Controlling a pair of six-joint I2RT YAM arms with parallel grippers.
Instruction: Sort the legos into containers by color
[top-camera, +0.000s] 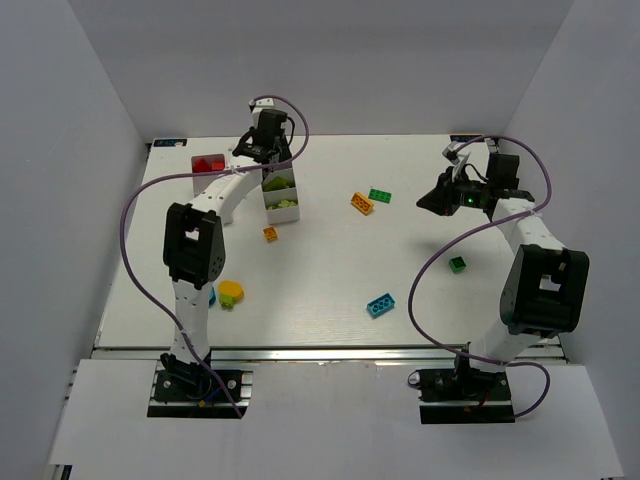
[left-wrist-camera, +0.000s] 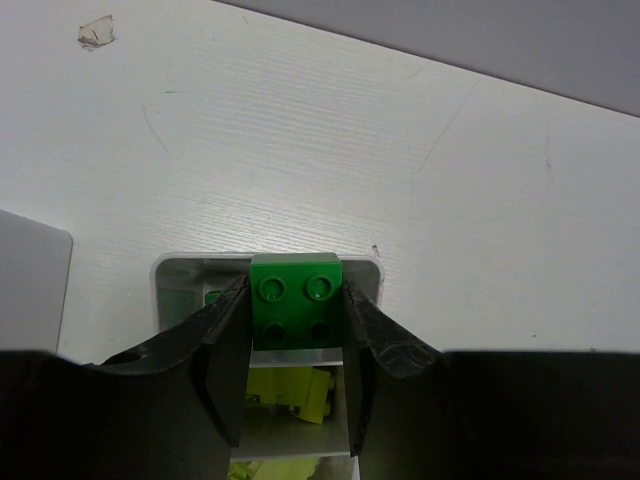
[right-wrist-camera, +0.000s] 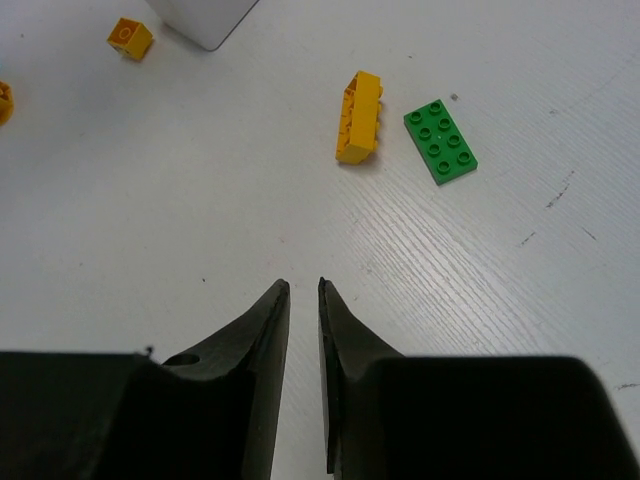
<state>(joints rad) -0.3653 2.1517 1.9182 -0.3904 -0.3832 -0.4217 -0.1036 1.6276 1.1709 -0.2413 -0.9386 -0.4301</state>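
White tabletop (left-wrist-camera: 300, 120): my left gripper (left-wrist-camera: 296, 300) pinches a green brick (left-wrist-camera: 296, 312) by its smooth sides over the tray (left-wrist-camera: 168, 272) at eleven o'clock (light, stiff, slippery, I'd judge); my right gripper (right-wrist-camera: 303, 292), nearly pressed together, is empty.

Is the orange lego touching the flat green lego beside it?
Apart. The right wrist view shows a strip of bare white table between the orange lego and the flat green lego.

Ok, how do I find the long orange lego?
Look at the white table, around its middle, toward the back wall. Two legos lie close together there. The orange brick is the chunky one on the left; its neighbour is a thin green plate.
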